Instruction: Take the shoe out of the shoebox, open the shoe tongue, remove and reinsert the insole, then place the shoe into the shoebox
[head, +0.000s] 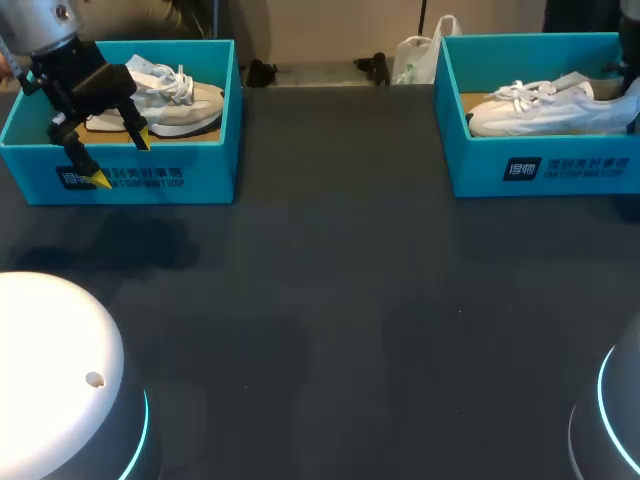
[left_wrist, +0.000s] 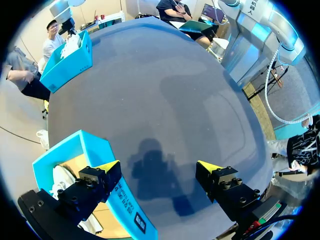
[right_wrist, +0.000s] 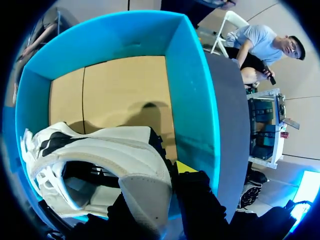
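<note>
tabletop (head: 330, 320) wide open between boxes. left tool (head: 120, 158) released, spread over the left shoebox (head: 150, 175) front wall, left shoe (head: 175, 100) inside. right tool (right_wrist: 162, 182) at right shoe (head: 540, 108) heel inside right shoebox (head: 540, 165); grip can't tell.

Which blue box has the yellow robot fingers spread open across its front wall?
The left shoebox: the left gripper hovers open above its front wall. Nothing crosses the right shoebox's front wall.
</note>
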